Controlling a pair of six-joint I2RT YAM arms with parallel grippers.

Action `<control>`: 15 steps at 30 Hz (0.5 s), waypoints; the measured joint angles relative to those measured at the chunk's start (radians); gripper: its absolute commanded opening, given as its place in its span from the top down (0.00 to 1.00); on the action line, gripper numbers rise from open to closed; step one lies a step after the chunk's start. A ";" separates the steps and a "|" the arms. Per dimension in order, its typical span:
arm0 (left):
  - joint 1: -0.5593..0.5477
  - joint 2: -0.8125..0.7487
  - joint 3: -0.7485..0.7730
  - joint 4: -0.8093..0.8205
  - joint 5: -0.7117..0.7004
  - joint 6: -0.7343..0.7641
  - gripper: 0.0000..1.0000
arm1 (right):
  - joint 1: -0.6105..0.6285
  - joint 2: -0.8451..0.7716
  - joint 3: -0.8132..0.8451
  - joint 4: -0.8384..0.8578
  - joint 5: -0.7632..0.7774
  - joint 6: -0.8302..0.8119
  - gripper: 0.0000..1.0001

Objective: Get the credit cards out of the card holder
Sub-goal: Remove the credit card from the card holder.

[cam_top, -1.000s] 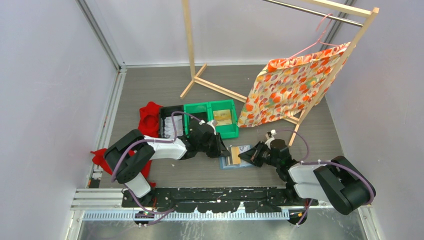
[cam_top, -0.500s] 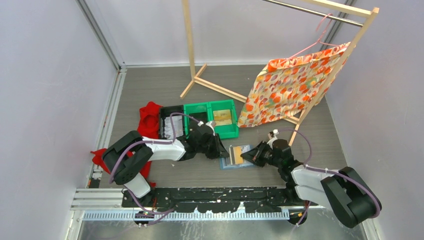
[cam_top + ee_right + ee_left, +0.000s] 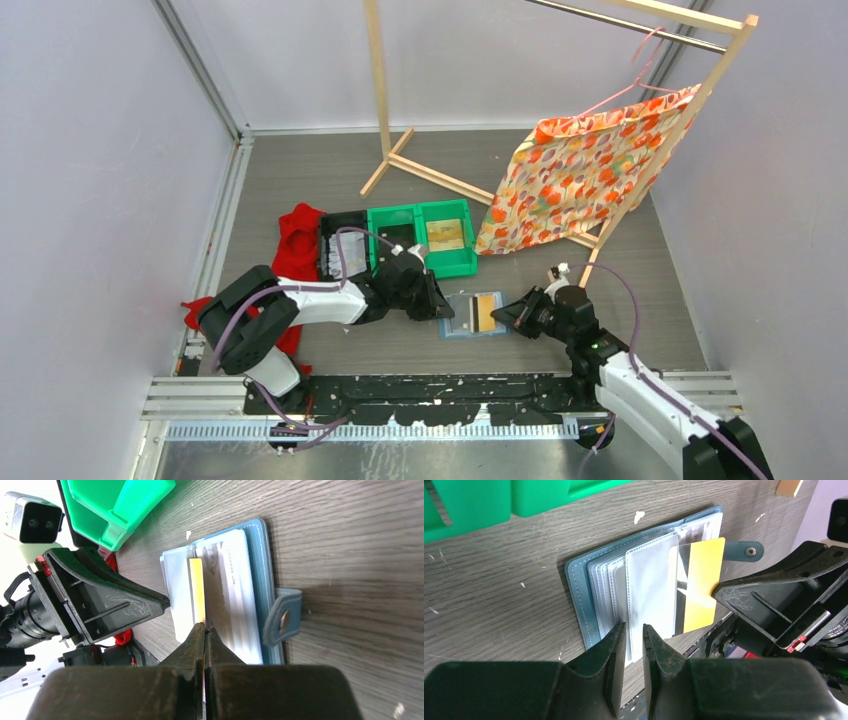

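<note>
1. Far left on the grey wood-grain table [image 3: 450,180]: a red cloth [image 3: 298,235], bunched up, partly under the left arm.
2. Just right of it: a black bin with white items, then two joined green bins [image 3: 392,218]. The right one holds a flat tan item; I cannot tell what it is.
3. Left gripper [image 3: 632,635]: low over the table at the left side of the card holder. Its jaws are nearly closed with a narrow gap. The edge of one pale pocket leaf shows between the fingers, but it is not pinching that leaf.
4. Card holder [image 3: 458,312]: slate blue, lying open and flat on the table. It is just in front of the green bins and between the two grippers. The pale clear pockets are fanned out across it. The closure tab [image 3: 748,551], with its snap, sticks out on the side facing the right gripper.
5. Yellow credit card [image 3: 703,582]: it has a dark stripe along one side and is partway out of a pocket. The striped side overlaps the pale pockets; the yellow side is free and points at the right gripper. The right wrist view shows it edge-on as a thin yellow line.
6. Right gripper [image 3: 204,629]: the jaws are clamped tight on the free edge of the yellow credit card, tips just beside the card holder.
7. Back and right: a wooden rack [image 3: 385,100] stands on the table. A floral cloth [image 3: 580,170], orange on white, hangs from it on a pink hanger [image 3: 640,80], well apart from the card holder.
</note>
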 measured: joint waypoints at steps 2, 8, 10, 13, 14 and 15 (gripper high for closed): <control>0.000 0.000 0.000 -0.001 0.000 0.000 0.78 | 0.000 -0.072 0.001 -0.077 0.010 -0.006 0.99; 0.000 -0.019 0.001 -0.077 -0.010 0.026 0.77 | -0.001 -0.189 0.045 -0.282 0.038 -0.038 0.99; 0.000 -0.029 0.001 -0.128 -0.013 0.038 0.76 | -0.001 -0.193 0.075 -0.351 0.049 -0.057 0.99; 0.000 -0.067 0.001 -0.197 -0.023 0.058 0.76 | -0.001 -0.183 0.137 -0.466 0.072 -0.104 0.99; 0.000 -0.084 0.001 -0.217 -0.027 0.063 0.76 | -0.001 -0.180 0.158 -0.492 0.076 -0.119 0.99; 0.000 -0.101 0.001 -0.233 -0.027 0.070 0.76 | -0.001 -0.179 0.179 -0.516 0.079 -0.133 0.99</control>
